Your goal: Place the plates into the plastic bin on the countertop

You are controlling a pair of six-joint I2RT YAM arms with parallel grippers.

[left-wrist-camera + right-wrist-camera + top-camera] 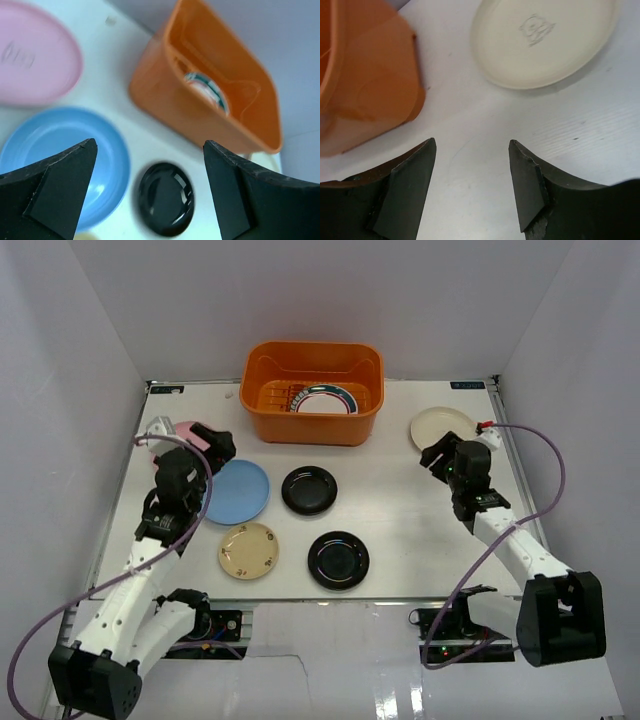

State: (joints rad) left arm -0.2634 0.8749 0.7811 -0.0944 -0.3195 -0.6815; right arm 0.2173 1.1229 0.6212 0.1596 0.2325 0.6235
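Note:
The orange plastic bin (pixel 312 420) stands at the back of the white countertop (pixel 400 530). Inside it lie the green-rimmed white plate (pixel 325 401) and a patterned plate edge (pixel 283 398). On the countertop lie a pink plate (pixel 186 432), a light blue plate (pixel 240 491), a tan plate (pixel 249 550), two black plates (pixel 309 490) (pixel 338 559) and a cream plate (pixel 441 426). My left gripper (pixel 217 447) is open and empty above the pink and blue plates. My right gripper (pixel 436 456) is open and empty just short of the cream plate (pixel 540 40).
White walls enclose the countertop on three sides. Thin metal edging (pixel 510 465) runs along the right side. The bin's corner (pixel 370 85) shows left of the right gripper. In the left wrist view the bin (pixel 210 90) lies beyond the blue plate (pixel 60 160) and a black plate (pixel 167 197).

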